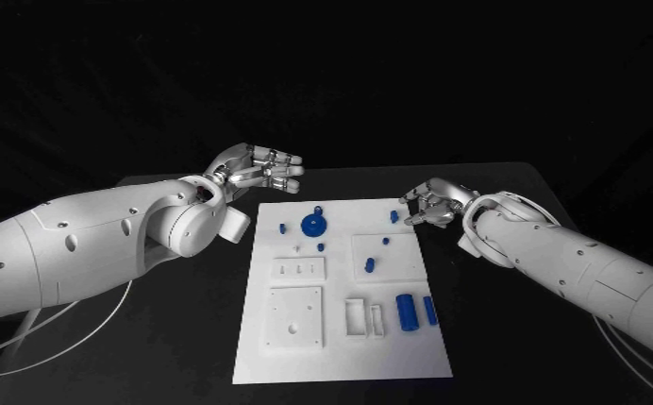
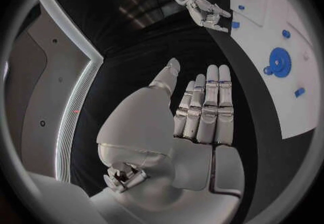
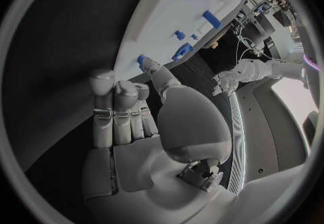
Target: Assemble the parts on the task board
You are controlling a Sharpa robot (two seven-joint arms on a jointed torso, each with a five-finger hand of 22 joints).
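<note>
Both hands hover at the far end of the task board, but the near end comes first: a white plate on the black table, its near left part carrying a raised white square block, with a blue cylinder and a slimmer blue bar lying side by side on the near right. Farther along sits a round blue disc near the far left part, with a few small blue pieces dotted around it. Right hand hangs at the board's far right corner, fingers loosely curled and apart, holding nothing, its fingertips close to a small blue piece at the board's edge. Left hand floats off the far left corner over bare table, fingers straight and held together, palm empty
</note>
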